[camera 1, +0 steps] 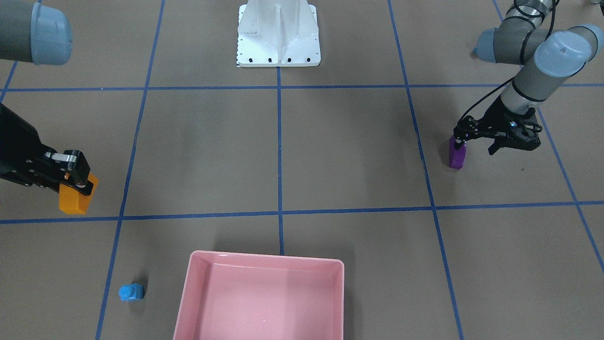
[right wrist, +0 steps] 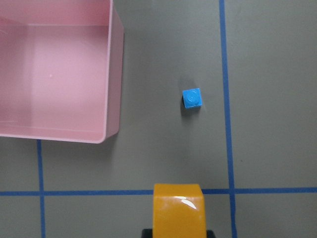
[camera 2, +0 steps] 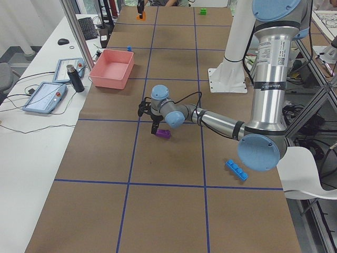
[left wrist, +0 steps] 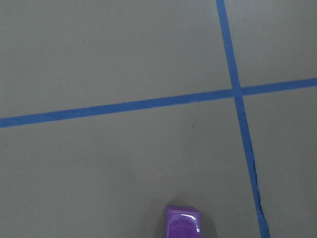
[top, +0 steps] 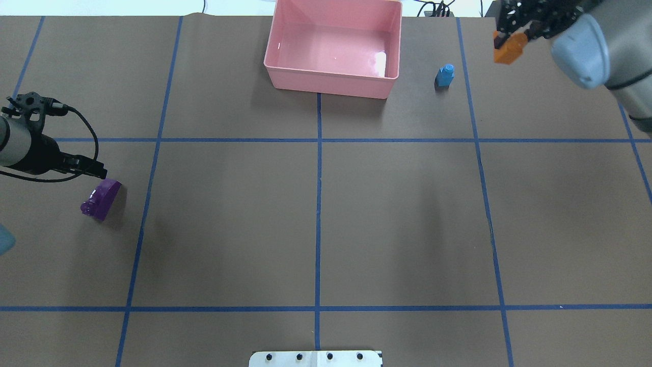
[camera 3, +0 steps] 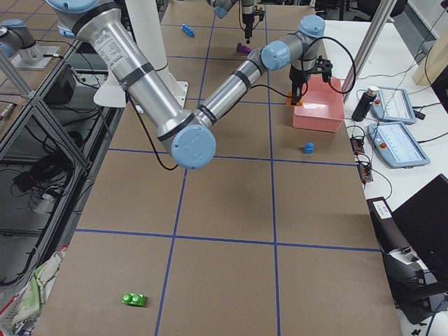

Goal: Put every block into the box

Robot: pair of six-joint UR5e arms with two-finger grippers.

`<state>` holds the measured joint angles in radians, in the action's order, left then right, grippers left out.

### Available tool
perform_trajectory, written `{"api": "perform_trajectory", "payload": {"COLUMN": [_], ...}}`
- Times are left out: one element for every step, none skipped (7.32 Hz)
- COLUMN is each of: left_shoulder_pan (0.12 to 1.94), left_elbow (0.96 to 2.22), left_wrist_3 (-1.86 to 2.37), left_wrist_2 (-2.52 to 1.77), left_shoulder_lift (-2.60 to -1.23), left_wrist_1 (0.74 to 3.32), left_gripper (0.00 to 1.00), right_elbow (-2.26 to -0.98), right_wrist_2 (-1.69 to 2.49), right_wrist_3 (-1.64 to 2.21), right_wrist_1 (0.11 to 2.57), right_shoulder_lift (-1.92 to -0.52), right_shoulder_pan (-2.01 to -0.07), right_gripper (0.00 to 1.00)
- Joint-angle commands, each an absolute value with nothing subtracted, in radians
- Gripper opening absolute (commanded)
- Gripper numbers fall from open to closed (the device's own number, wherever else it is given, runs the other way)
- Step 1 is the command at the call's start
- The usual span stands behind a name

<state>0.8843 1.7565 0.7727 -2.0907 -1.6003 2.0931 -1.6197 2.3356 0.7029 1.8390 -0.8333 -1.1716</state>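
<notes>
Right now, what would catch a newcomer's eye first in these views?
The shallow pink plastic box sits empty on the far side, a small light blue studded block beside it. The right gripper grips a glossy orange plastic block off to that side, while the left gripper stands open by a purple sloped block.

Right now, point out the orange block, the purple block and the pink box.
orange block (camera 1: 75, 204): exterior front-facing view, its lower front face.
purple block (top: 103, 198): overhead exterior view, middle of its glossy top.
pink box (top: 326, 84): overhead exterior view, its near outer wall.
</notes>
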Motion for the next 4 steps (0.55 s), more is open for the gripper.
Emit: {"api": "perform_trajectory", "payload": {"left_shoulder_pan": [0.842, 0.833, 0.827, 0.824], "left_elbow": [1.744, 1.729, 1.703, 1.692], "left_wrist_3": [0.775, 0.772, 0.767, 0.764], "left_wrist_2": [-2.069, -2.068, -2.068, -2.066], "left_shoulder_lift": [-1.603, -1.603, -1.609, -1.609], "left_wrist_1": [2.089, 2.091, 2.091, 2.092], "left_gripper": [1.0, 1.0, 0.99, 0.98], "right_elbow": [-1.459, -1.384, -1.32, -1.29], "right_wrist_2": [2.329, 2.318, 2.312, 2.31], "right_wrist_3": [0.703, 0.703, 0.704, 0.704], "right_wrist_1": [1.826, 1.719, 1.618, 1.576], "right_shoulder_lift": [-0.681, -0.657, -0.646, -0.637], "right_shoulder_pan": [-1.137, -1.121, -1.109, -1.098], "right_gripper": [0.0, 0.0, 0.0, 0.0]}}
